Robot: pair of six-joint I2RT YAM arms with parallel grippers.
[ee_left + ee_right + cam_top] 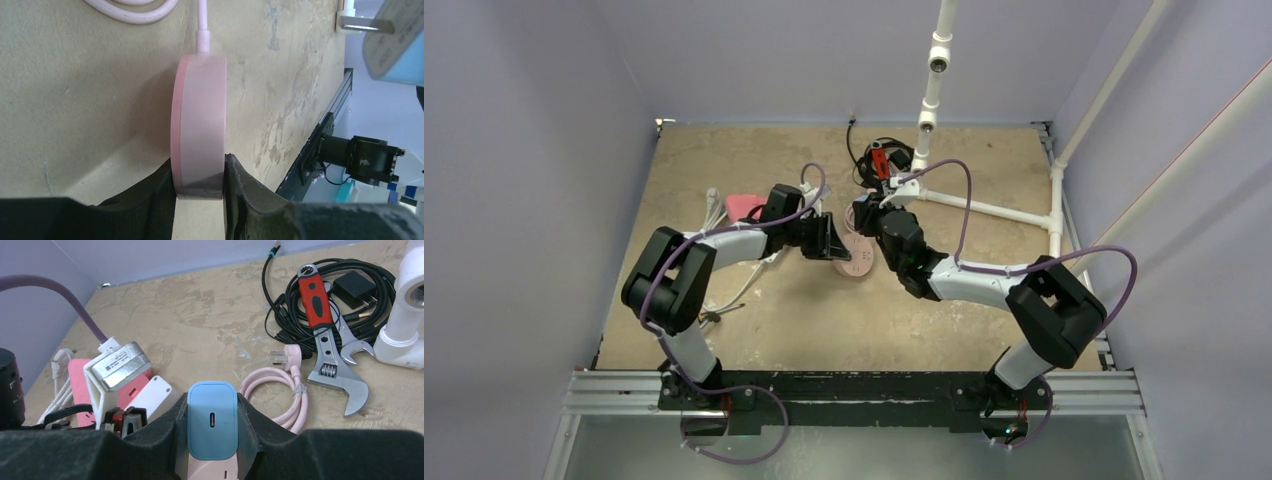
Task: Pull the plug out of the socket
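Note:
My left gripper (198, 172) is shut on the rim of the socket (199, 115), a flat round pink disc held edge-on just above the table. Its pink cord (202, 20) runs off the far side. My right gripper (212, 401) is shut on the plug (211, 420), a small light-blue cube. In the left wrist view the plug (395, 45) hangs at the upper right with its metal prongs (367, 25) bare, apart from the disc. The socket's face (207, 471) shows just below the plug. In the top view both grippers meet over the disc (858, 264).
The coiled pink cord (277, 395) lies right of the plug. A red-handled wrench (325, 335), black cables (300, 315) and a black charger (356, 289) lie at the back. A white pipe fitting (405, 325) stands far right. A pink block (80, 385) and a white strip (150, 395) lie left.

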